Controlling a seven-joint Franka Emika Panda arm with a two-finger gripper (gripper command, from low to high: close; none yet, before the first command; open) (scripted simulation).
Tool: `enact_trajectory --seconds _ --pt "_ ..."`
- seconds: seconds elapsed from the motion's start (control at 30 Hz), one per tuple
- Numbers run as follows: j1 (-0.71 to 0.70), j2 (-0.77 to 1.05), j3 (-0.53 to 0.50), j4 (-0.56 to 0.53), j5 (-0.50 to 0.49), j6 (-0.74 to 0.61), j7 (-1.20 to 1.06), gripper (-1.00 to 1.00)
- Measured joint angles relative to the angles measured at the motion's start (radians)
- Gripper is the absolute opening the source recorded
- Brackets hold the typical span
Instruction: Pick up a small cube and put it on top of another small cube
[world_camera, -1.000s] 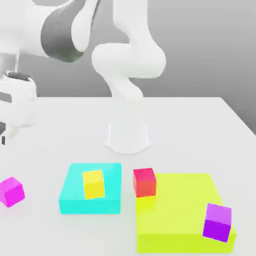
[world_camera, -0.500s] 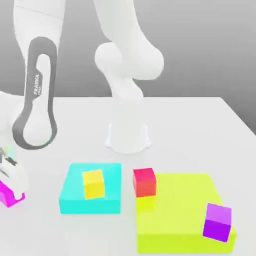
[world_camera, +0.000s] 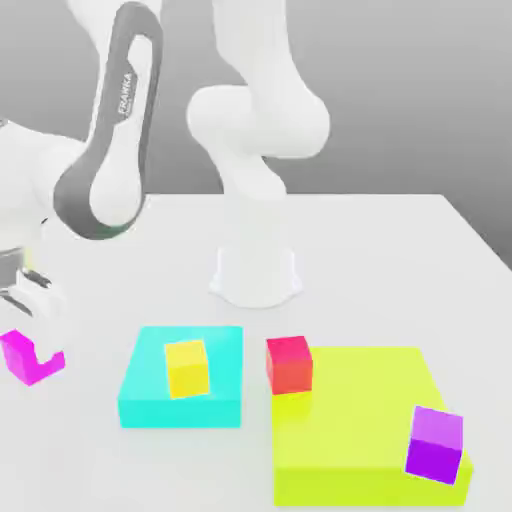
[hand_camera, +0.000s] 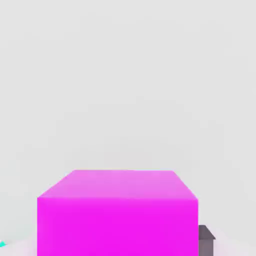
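The small magenta-pink cube (world_camera: 14, 356) is at the exterior view's far left, a little above the table, and it fills the near part of the hand view (hand_camera: 117, 215). My gripper (world_camera: 32, 348) reaches down over it and is shut on it. One white finger (world_camera: 40, 338) covers the middle of the cube's front face. A dark fingertip (hand_camera: 206, 239) shows beside the cube in the hand view. A small yellow cube (world_camera: 186, 367) rests on a flat cyan block (world_camera: 150, 405). A small red cube (world_camera: 289, 363) stands on the lime-yellow block.
A wide lime-yellow block (world_camera: 350, 430) lies at the front on the exterior view's right, carrying a violet-purple cube (world_camera: 436, 445); the red cube rests on its back corner. The arm's white base (world_camera: 255, 275) stands mid-table behind the blocks.
The hand came down over the magenta cube at the far left and closed on it. The cube now sits slightly higher and further right than one second ago.
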Motion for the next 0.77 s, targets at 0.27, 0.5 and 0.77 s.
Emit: enact_trajectory --seconds 0.27,0.5,0.77 --pt "0.176 -0.267 0.188 -0.124 -0.012 -0.140 0.368 -1.00" --pt "0.308 -0.436 0.367 -0.226 0.057 -0.207 0.594 -1.00" --pt "0.304 -0.292 0.395 -0.267 0.050 -0.022 0.619 1.00"
